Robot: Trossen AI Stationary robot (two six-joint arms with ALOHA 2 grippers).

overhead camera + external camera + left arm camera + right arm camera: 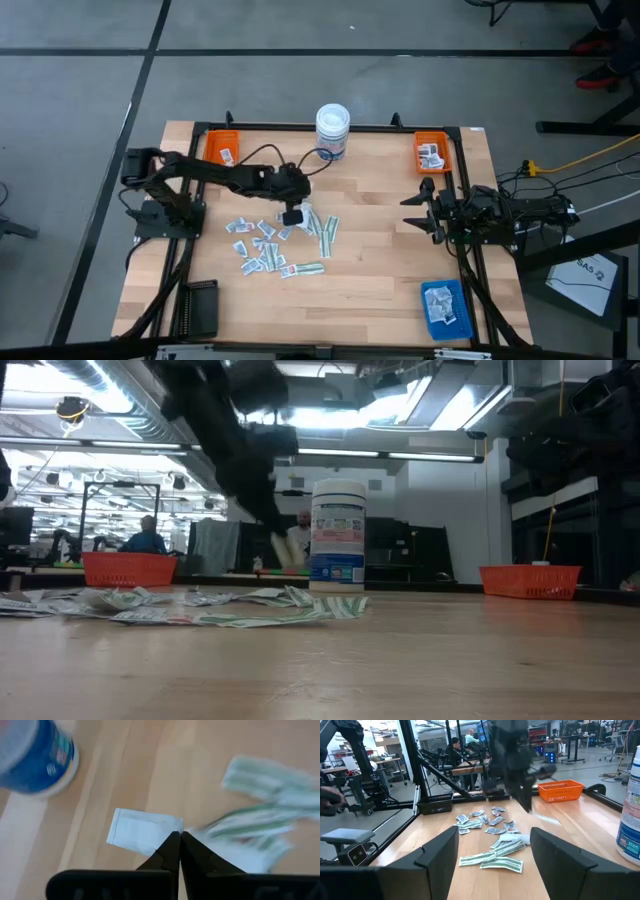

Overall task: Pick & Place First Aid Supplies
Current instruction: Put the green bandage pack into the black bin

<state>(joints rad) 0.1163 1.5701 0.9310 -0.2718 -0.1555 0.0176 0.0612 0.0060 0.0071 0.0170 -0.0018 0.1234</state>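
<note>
While the desk [380, 270] carries the scattered supplies [275, 245] mid-desk, the left tool [176, 840] hangs above them, tips clamped on one white packet [140, 830], apparently for carrying to a tray. The tub [333, 130] stands near that route. The right tool [420, 210] waits spread apart at the right edge.

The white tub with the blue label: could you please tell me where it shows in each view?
High view: tub at the table's far edge, centre.
Low view: upright, centre.
Left wrist view: top-left corner.
Right wrist view: right edge.
Shared landmark: the scattered packets beside it.
</note>
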